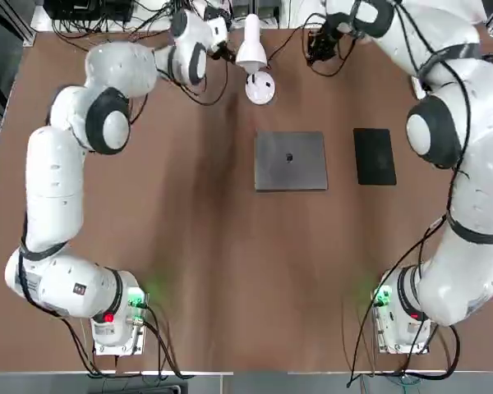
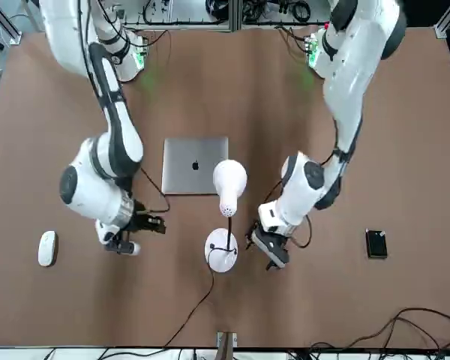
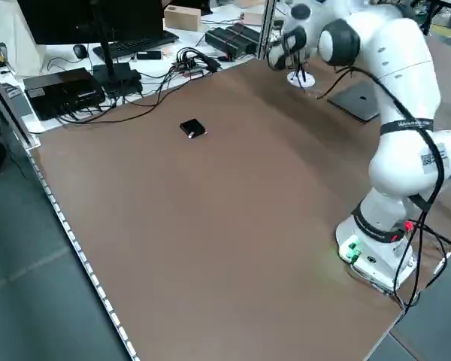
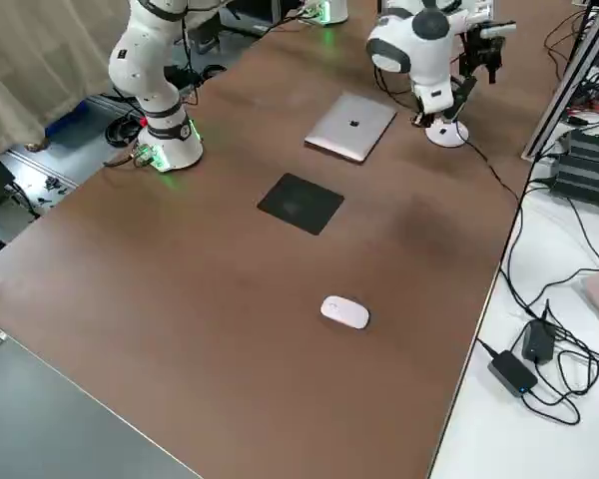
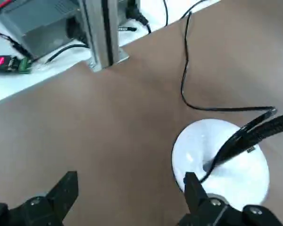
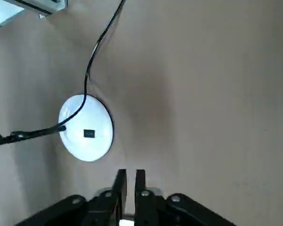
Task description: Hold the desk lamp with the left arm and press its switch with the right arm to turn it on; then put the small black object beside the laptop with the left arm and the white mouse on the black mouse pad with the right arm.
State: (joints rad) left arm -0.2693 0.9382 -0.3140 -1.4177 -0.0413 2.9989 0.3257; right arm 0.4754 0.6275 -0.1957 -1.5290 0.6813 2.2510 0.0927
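The white desk lamp (image 1: 252,48) stands at the table's far edge on its round base (image 2: 221,252). My left gripper (image 5: 129,188) hovers open just left of that base (image 5: 221,160), one finger (image 5: 193,186) close to it, holding nothing. My right gripper (image 6: 130,181) is to the lamp's right, apart from the base (image 6: 86,134) with its black switch (image 6: 88,133); its fingers are nearly together and empty. The small black object (image 2: 376,244) lies far to the robot's left. The white mouse (image 2: 47,247) lies far right. Laptop (image 1: 290,160) and black mouse pad (image 1: 374,156) sit mid-table.
The lamp's black cord (image 2: 191,307) runs from the base off the far edge. Beyond that edge are a metal post (image 5: 101,33), cables and electronics (image 4: 589,165). Bare brown tabletop (image 1: 230,271) stretches between the laptop and the arm bases.
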